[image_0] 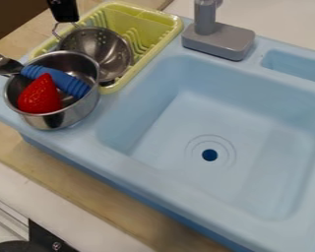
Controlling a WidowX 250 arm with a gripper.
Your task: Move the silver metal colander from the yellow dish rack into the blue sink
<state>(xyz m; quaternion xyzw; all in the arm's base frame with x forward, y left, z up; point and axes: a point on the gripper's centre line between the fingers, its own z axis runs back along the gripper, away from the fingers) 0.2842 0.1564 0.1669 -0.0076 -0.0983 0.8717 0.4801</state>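
Observation:
A shiny metal pot (67,114) stands on the left rim of the light blue sink (160,179). Inside it, a red strawberry (39,96) rests at the left, against a ribbed blue handle (65,82) lying aslant. The handle belongs to a fork (2,64), whose metal tines stick out over the pot's left edge. Just behind the pot, a metal colander (98,49) leans in a yellow-green dish rack (143,18), its metal wire handle held in my black gripper.
A grey faucet (218,40) rises at the sink's back rim. Right of it is a shallow recess (298,66). The basin has a dark drain (209,155). A wooden edge (114,206) runs along the front, with a black part (48,241) bearing a screw at the lower left.

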